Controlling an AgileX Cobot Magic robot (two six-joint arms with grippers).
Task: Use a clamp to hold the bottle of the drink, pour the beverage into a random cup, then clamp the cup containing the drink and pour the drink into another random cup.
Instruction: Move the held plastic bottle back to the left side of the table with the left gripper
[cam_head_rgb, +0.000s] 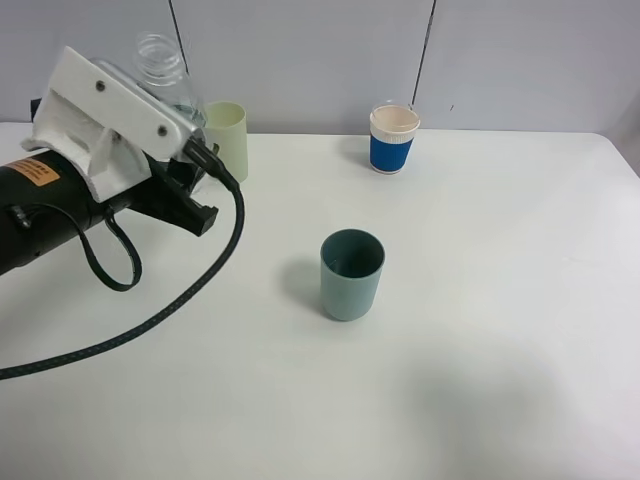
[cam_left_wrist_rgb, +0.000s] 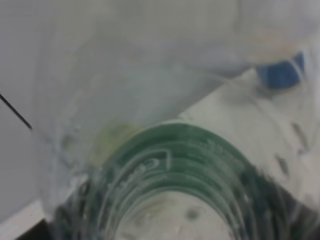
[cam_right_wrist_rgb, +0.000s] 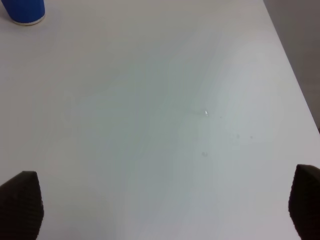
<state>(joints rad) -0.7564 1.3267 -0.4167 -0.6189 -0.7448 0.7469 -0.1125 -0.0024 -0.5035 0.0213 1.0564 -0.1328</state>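
Note:
A clear plastic bottle (cam_head_rgb: 160, 62) is held tilted at the far left, its open neck showing above my left arm's white camera mount. My left gripper (cam_head_rgb: 185, 150) is around its body, with the fingers hidden behind the mount. In the left wrist view the bottle (cam_left_wrist_rgb: 170, 165) fills the frame, blurred, with a green band. A teal cup (cam_head_rgb: 352, 275) stands mid-table. A pale green cup (cam_head_rgb: 227, 138) stands just right of the bottle. A blue paper cup (cam_head_rgb: 393, 138) stands at the back centre. My right gripper (cam_right_wrist_rgb: 165, 205) is open and empty over bare table.
The white table (cam_head_rgb: 500, 300) ends at a grey wall behind the cups. My left arm's black cable (cam_head_rgb: 200, 290) loops over the table's left part. The blue cup shows in the right wrist view (cam_right_wrist_rgb: 22, 11) and in the left wrist view (cam_left_wrist_rgb: 280, 74).

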